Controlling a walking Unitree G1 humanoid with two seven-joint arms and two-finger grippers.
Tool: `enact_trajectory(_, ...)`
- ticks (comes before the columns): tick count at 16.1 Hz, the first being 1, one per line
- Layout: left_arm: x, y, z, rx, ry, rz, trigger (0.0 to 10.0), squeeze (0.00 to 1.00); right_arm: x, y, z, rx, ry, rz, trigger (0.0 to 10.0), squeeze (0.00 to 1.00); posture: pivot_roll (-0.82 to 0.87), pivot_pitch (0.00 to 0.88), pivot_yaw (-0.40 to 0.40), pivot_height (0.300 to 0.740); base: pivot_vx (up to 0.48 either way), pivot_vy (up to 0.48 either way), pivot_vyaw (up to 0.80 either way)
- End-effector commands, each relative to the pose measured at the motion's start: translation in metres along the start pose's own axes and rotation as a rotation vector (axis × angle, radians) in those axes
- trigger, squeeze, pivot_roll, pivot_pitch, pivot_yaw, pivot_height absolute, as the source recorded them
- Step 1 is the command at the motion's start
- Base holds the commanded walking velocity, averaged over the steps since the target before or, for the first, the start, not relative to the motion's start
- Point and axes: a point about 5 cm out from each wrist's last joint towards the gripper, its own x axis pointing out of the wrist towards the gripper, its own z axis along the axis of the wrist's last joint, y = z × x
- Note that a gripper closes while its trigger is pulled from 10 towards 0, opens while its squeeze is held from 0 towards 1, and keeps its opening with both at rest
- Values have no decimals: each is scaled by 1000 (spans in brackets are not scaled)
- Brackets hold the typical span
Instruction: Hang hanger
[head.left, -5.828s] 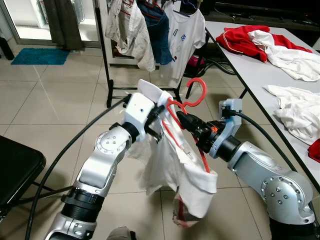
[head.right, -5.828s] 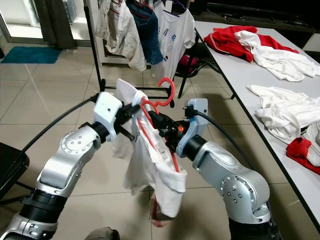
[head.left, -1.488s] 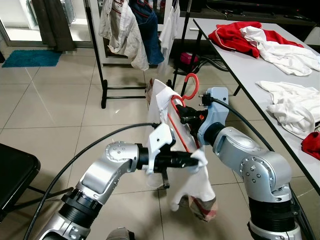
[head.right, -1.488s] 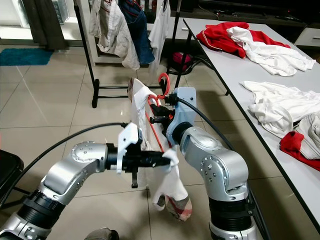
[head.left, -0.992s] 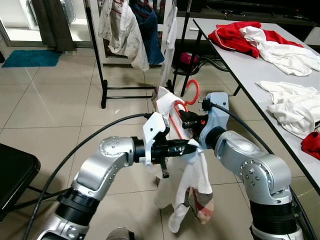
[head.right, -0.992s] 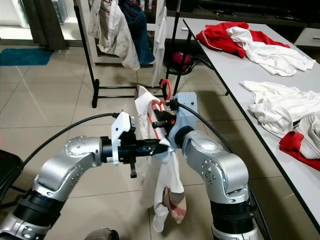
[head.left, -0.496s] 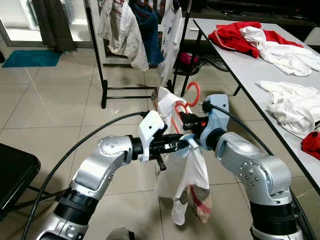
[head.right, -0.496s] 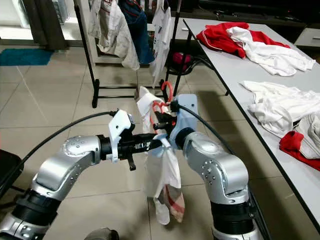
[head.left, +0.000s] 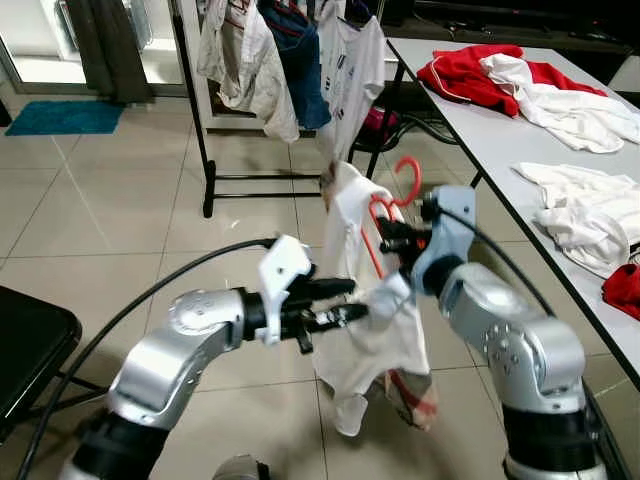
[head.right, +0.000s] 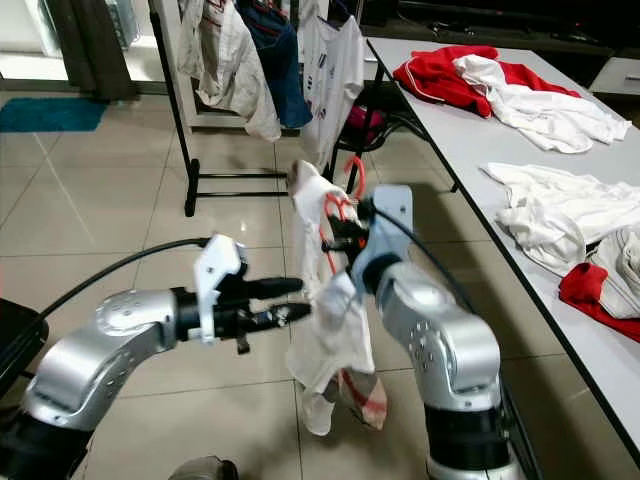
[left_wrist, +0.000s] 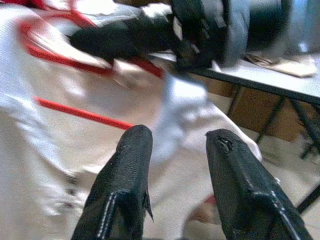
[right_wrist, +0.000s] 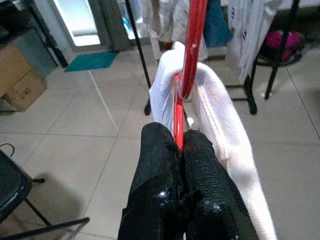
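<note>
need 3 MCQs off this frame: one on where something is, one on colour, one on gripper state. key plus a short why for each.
1. Where is the pile of red and white clothes?
A. on the long table on the robot's right
B. on the floor tiles
C. on the black chair

2. What colour is the hanger inside the white shirt?
A. blue
B. red
C. black

3. What is the left gripper doing?
A. shut on the hanger
B. shut on the rack
C. open, beside the shirt

Key:
1 A: the clothes lie on the table.
2 B: the hanger is red against the white shirt.
3 C: the left gripper has its fingers apart next to the cloth, while the right gripper is clamped on the hanger.
</note>
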Motion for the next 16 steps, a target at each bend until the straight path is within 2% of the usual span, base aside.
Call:
enact_trajectory(1, -6, 7, 9, 29, -36, 123, 10000, 1000, -2, -9, 1, 4, -21, -57, 10000, 0, 23, 0, -40, 740, 0, 0, 0)
enact_trajectory(2, -16, 13, 14, 32, -95, 267, 10000, 894, -7, -14, -3, 76, -48, -95, 10000, 0, 29, 0, -34, 740, 0, 0, 0)
enact_trajectory(3, -19, 14, 15, 32, -112, 295, 10000, 894, -8, -16, -4, 95, -54, -105, 10000, 0, 29, 0, -34, 740, 0, 0, 0)
enact_trajectory(4, -25, 15, 13, 10, -121, 373, 10000, 0, -11, -21, -7, 81, -77, -163, 10000, 0, 35, 0, -31, 740, 0, 0, 0)
enact_trajectory(6, -42, 24, -1, 2, -110, 651, 10000, 0, -21, -27, -27, 7, -39, -224, 10000, 0, 40, 0, -32, 740, 0, 0, 0)
enact_trajectory(8, -54, 25, -12, -69, -114, 799, 10000, 0, -28, -27, -32, -34, -40, -227, 10000, 0, 39, 0, -28, 740, 0, 0, 0)
enact_trajectory(12, -56, 18, -12, -44, -97, 851, 10000, 0, -29, -19, -27, -23, -100, -193, 10000, 0, 60, 0, -54, 740, 189, 0, 0)
enact_trajectory(14, -57, 21, -10, -43, -89, 895, 10000, 0, -27, -21, -31, -39, -78, -205, 10000, 0, 76, 13, -49, 740, 283, 0, 0)
enact_trajectory(16, -57, 19, -8, -44, -93, 888, 10000, 0, -26, -22, -31, -47, -76, -229, 10000, 0, 76, 21, -45, 740, 285, 0, 0)
